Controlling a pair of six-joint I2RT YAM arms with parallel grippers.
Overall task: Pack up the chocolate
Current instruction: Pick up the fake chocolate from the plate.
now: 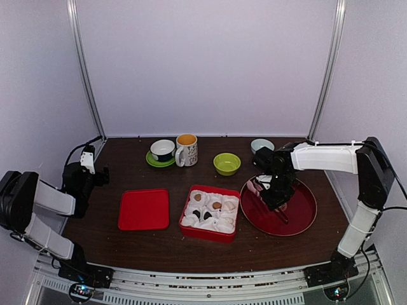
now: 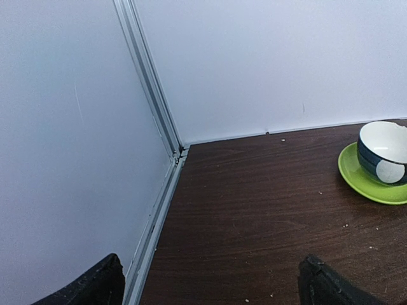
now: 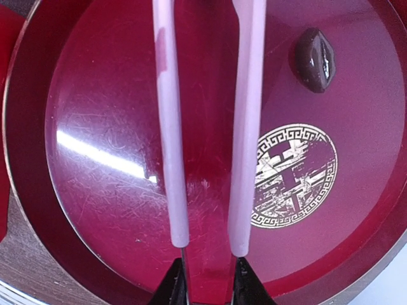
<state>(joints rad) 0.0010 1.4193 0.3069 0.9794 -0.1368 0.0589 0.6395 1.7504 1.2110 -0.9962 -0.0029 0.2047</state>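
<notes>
A dark wooden surface (image 1: 127, 175) is enclosed by white walls. On it a round red tray (image 1: 299, 216) is set, with a red box (image 1: 206, 236) of paper cups just left of it. Over the tray, pink tongs (image 3: 168, 127) are clamped between the right fingers (image 3: 245, 286). The left fingers (image 2: 95, 286), well left of the tray, are spread wide and empty. One dark chocolate (image 3: 313, 58) lies on the tray, outside the tongs to their right in the wrist view, its long axis roughly parallel to them. The right arm is judged nearer.

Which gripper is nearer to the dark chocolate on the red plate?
Right. The right gripper holds pink tongs over the plate, beside the chocolate; the left gripper is far off, near the left wall.
</notes>
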